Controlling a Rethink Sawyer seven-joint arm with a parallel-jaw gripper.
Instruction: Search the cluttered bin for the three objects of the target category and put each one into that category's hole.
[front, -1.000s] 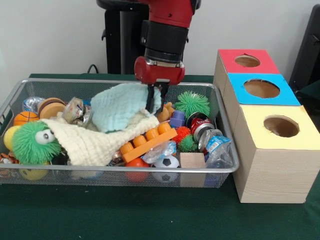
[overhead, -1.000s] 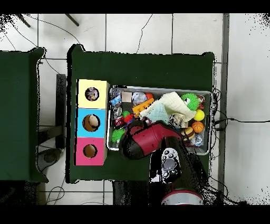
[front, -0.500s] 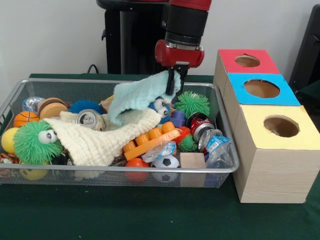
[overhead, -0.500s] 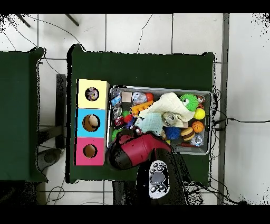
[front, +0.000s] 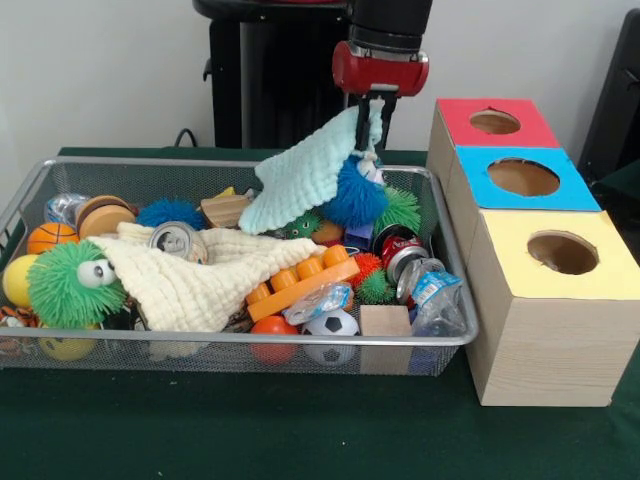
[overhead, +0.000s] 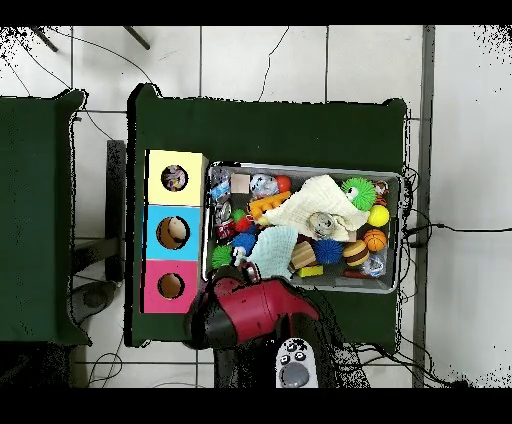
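- Mint cloth (front: 305, 178) is hanging from the gripper (front: 373, 108), whose fingers are pinched together on its top corner; the cloth is lifted above the wire bin (front: 452, 300), draping toward 8 o'clock from the grip.
- A blue fuzzy ball (front: 354, 194) is hanging just under the grip point, touching the cloth's lower edge; whether it is caught in the cloth or only behind it, I cannot tell.
- In the front view the gripper is sitting over the bin's back rail, at 10 o'clock from the red-topped box (front: 494, 123); open air is showing between the cloth and that box.
- Blue-topped box (front: 522, 178) and yellow-topped box (front: 562, 254) are lining up beside the bin's right wall, the nearest one touching or nearly touching the rim.
- A cream knitted cloth (front: 195, 278) is lying across the bin's middle, a green fuzzy toy with eyes (front: 70, 284) at its 9 o'clock, an orange toy block (front: 298, 281) at its 3 o'clock.
- Overhead view is showing the holes' contents, hidden from the front: an object sitting in each of the yellow hole and blue hole.
- Overhead, the red arm (overhead: 250, 312) is covering the gripper; the cloth (overhead: 272, 249) is showing at its 12 o'clock, inside the bin's rim.
- Green table (front: 300, 430) around the bin is offering open room at 6 o'clock in the front view.
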